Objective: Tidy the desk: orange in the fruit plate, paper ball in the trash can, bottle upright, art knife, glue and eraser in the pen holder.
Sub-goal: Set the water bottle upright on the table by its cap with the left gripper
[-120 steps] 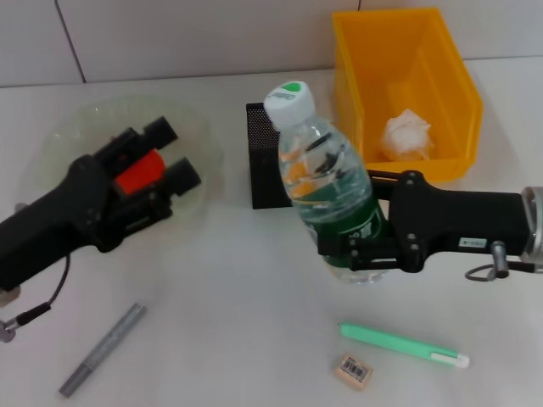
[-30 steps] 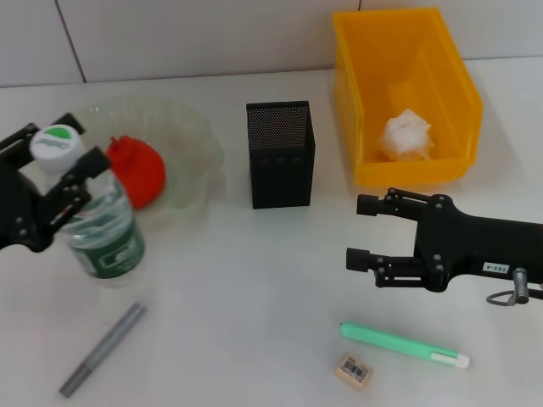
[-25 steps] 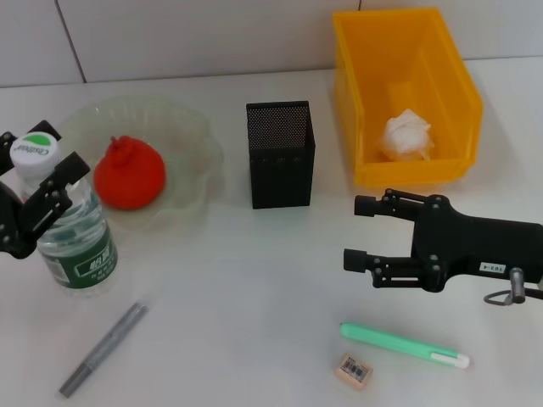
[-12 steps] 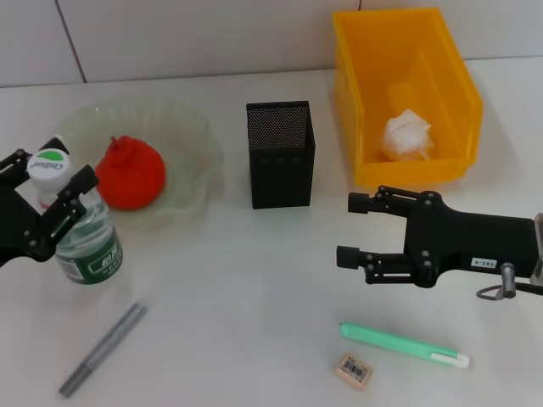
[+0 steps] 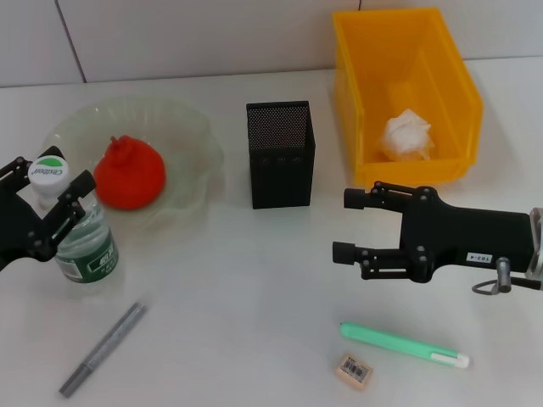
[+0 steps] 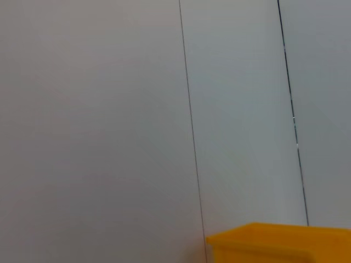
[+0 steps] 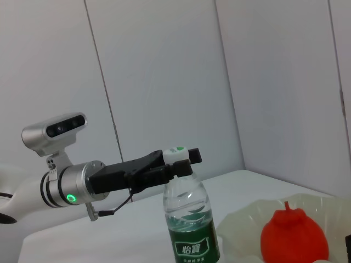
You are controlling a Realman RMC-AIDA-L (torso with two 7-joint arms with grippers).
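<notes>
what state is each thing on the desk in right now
bottle: upright on the desk, capped
left gripper: fingers on either side of the bottle neck
right gripper: open, holding nothing
orange: in the plate
paper ball: in the trash can
eraser: lying flat on the desk

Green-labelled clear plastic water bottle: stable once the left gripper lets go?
Likely stable: the clear green-labelled water bottle stands upright on the white desk. It looks partly filled, so probably bottom-heavy. Held only near the cap by the left gripper; a sideways drag might tip it.
</notes>
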